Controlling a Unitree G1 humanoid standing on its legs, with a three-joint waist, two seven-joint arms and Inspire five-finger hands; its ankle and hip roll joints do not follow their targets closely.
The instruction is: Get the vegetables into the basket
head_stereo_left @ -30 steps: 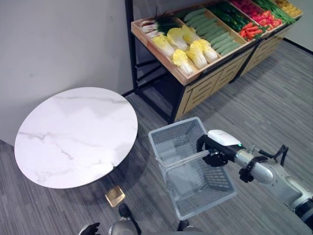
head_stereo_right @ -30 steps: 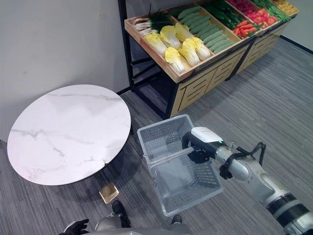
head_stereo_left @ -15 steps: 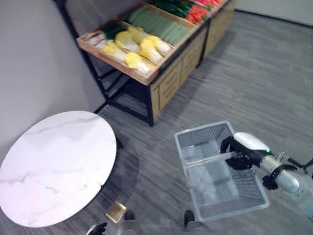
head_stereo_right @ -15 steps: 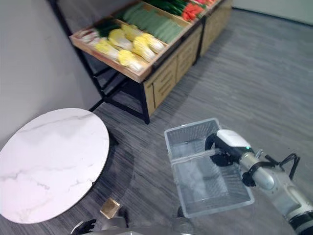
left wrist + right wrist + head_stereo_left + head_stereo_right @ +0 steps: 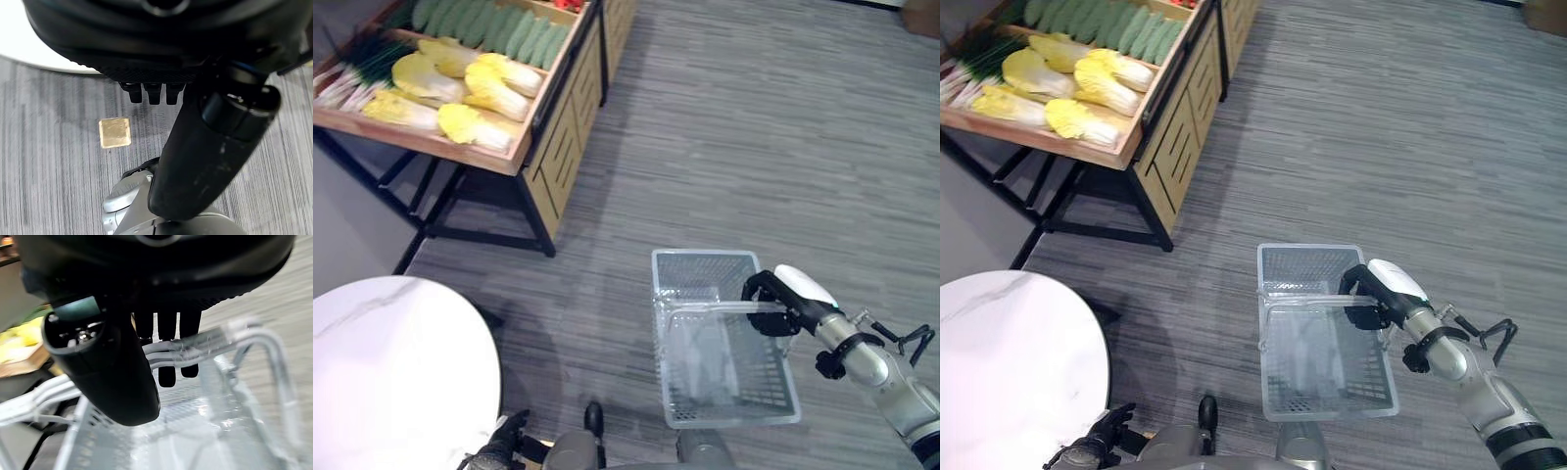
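Note:
A clear plastic mesh basket hangs empty over the grey floor, carried by its handle. My right hand is shut on that handle at the basket's right side; in the right wrist view its fingers curl over the handle bar. The vegetables lie on a wooden shelf at the upper left: yellow cabbages, green cucumbers and green onions. My left hand hangs low at the bottom left, fingers relaxed and holding nothing.
A round white marble table stands at the lower left, below the shelf. A small gold square lies on the floor by the table. Grey carpet stretches to the right of and beyond the basket.
The whole picture has swung, so the camera has moved: the shelf now sits at the upper left and the table at the lower left. My right hand still holds the basket's handle.

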